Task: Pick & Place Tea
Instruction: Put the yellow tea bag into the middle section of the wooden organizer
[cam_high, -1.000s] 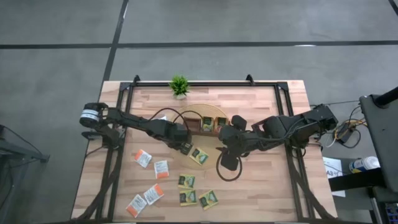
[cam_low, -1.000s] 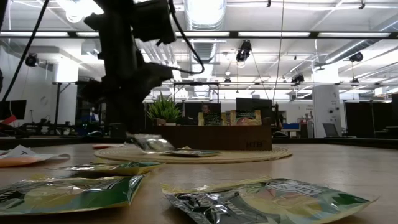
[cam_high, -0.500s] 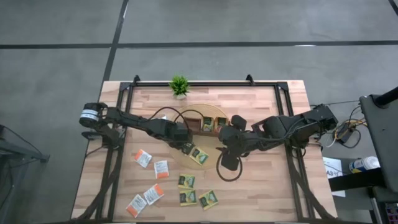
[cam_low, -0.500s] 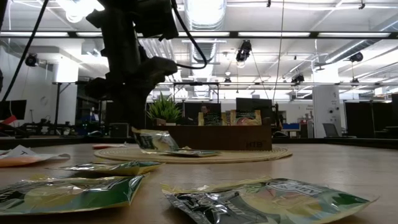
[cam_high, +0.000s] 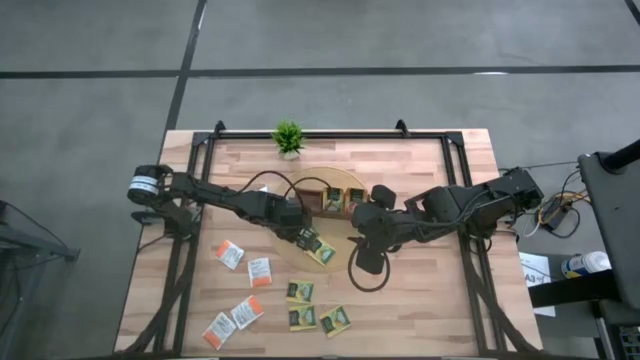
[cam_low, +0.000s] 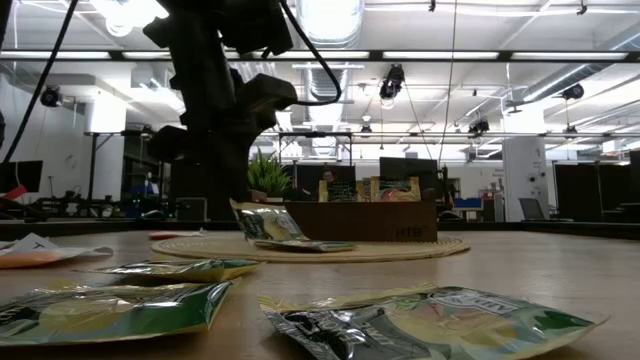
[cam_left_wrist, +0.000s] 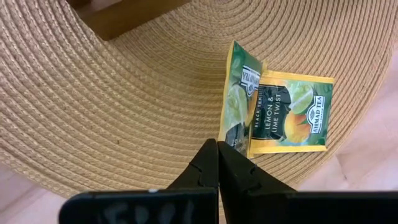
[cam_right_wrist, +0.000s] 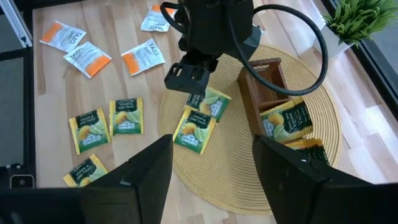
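**Left gripper pinches a green-and-yellow sachet by its corner over the mat**

The left gripper (cam_left_wrist: 217, 163) has its fingers pressed together on the near corner of a dark green-and-yellow tea sachet (cam_left_wrist: 239, 99). The held sachet is lifted and tilted on edge: in the left wrist view its long side runs straight away from the fingertips, with the printed face turned sideways. In the low view the same sachet (cam_low: 256, 222) hangs slanted just under the gripper, its lower end still touching down on the woven round mat (cam_low: 400, 247).

Just beside the held sachet, and partly under its edge, a second green-and-yellow sachet (cam_left_wrist: 291, 112) lies flat on the mat, its lettering running along the line of the gripper's reach. Beyond the fingertips stands the brown compartment tray (cam_high: 325, 198), with more sachets upright in it.

The right gripper (cam_high: 366, 262) hangs above the mat's far side from the left gripper, fingers spread wide with nothing between them.

Off the mat, on the bare wooden table (cam_high: 420, 300) in front of the left gripper, loose sachets lie flat: a group of green-and-yellow ones (cam_high: 300, 291) and, farther out, white-and-orange ones (cam_high: 229, 254). A small potted plant (cam_high: 288, 138) stands at the table's far edge.
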